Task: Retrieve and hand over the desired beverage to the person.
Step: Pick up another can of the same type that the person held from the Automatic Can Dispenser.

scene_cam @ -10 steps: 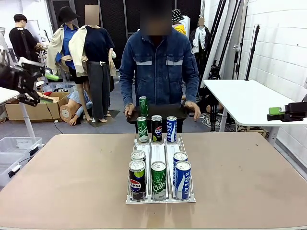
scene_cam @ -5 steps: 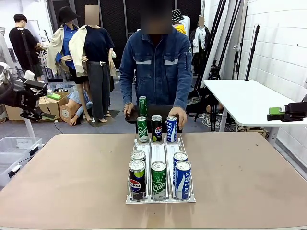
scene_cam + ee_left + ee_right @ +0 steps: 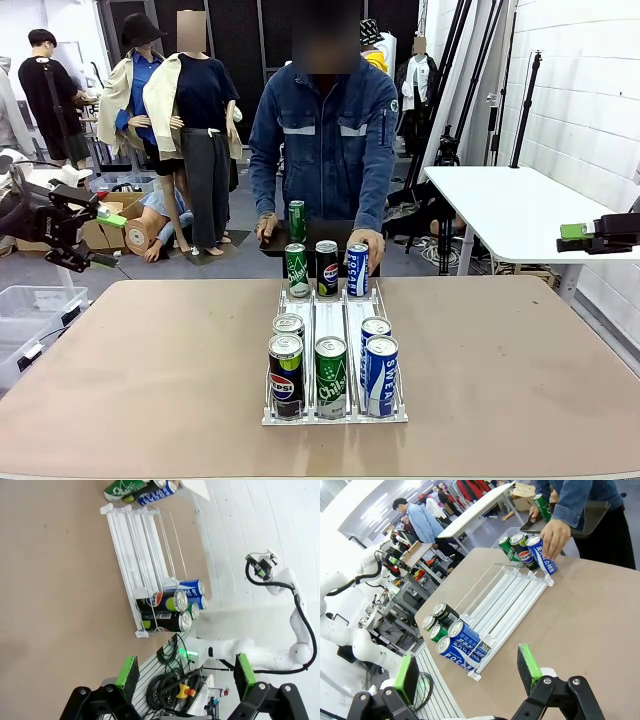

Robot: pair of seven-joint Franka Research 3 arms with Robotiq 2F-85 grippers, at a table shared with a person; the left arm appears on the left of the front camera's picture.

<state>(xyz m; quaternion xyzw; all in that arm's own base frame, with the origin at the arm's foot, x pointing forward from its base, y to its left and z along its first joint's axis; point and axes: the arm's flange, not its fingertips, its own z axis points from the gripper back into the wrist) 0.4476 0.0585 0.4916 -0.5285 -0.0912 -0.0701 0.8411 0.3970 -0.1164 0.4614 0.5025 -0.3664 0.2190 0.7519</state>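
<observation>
Blue can (image 3: 358, 270) w/ white lettering, upright at far-right end of clear rack (image 3: 330, 312); the person's hand (image 3: 369, 243) is on it.
Person (image 3: 330, 130) in denim jkt stands across brown worktop (image 3: 150, 350); left claw (image 3: 185, 672) & right claw (image 3: 470, 672) both spread apart, empty.

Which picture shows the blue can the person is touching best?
The right wrist view: the blue can looks big, with the person's hand on its top. The front view shows it smaller and farther off. The left wrist view shows it near the top edge.
</observation>
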